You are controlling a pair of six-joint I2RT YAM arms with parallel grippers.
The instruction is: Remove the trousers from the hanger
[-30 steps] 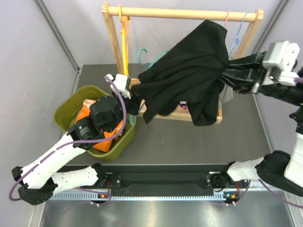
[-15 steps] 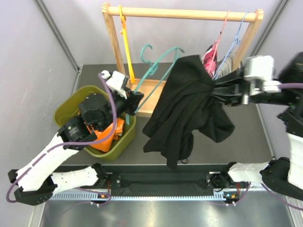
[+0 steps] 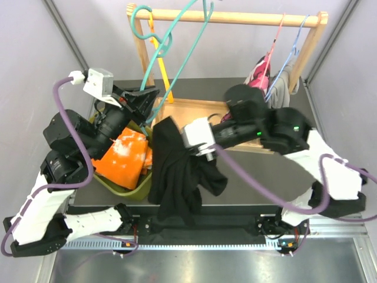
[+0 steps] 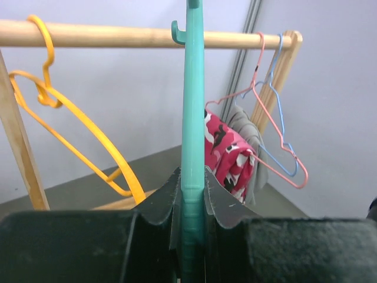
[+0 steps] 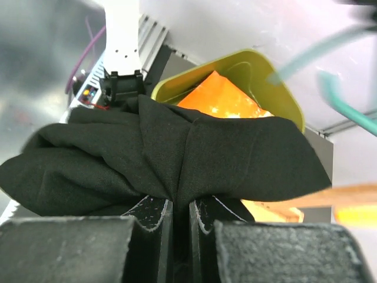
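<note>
The black trousers (image 3: pixel 175 174) hang free of the hanger, bunched in my right gripper (image 3: pixel 178 140), which is shut on a fold of them (image 5: pixel 177 153). They dangle over the right rim of the green bin (image 3: pixel 131 191). My left gripper (image 3: pixel 148 99) is shut on the bare teal hanger (image 3: pixel 179 56), holding it upright. In the left wrist view its stem (image 4: pixel 192 118) runs straight up between the fingers (image 4: pixel 227 203) to the wooden rail (image 4: pixel 118 36). The right wrist view shows the jaws pinching the cloth above the bin (image 5: pixel 235 62).
The wooden rack (image 3: pixel 247 17) stands at the back with a yellow hanger (image 3: pixel 162 68) on its left. Pink and blue hangers (image 3: pixel 288 41) and a red-patterned garment (image 3: pixel 259 73) hang on its right. Orange cloth (image 3: pixel 121 159) lies in the bin.
The trousers came off the teal hanger. My right gripper carried them left and down to the bin. My left gripper lifted the bare hanger up toward the rail.
</note>
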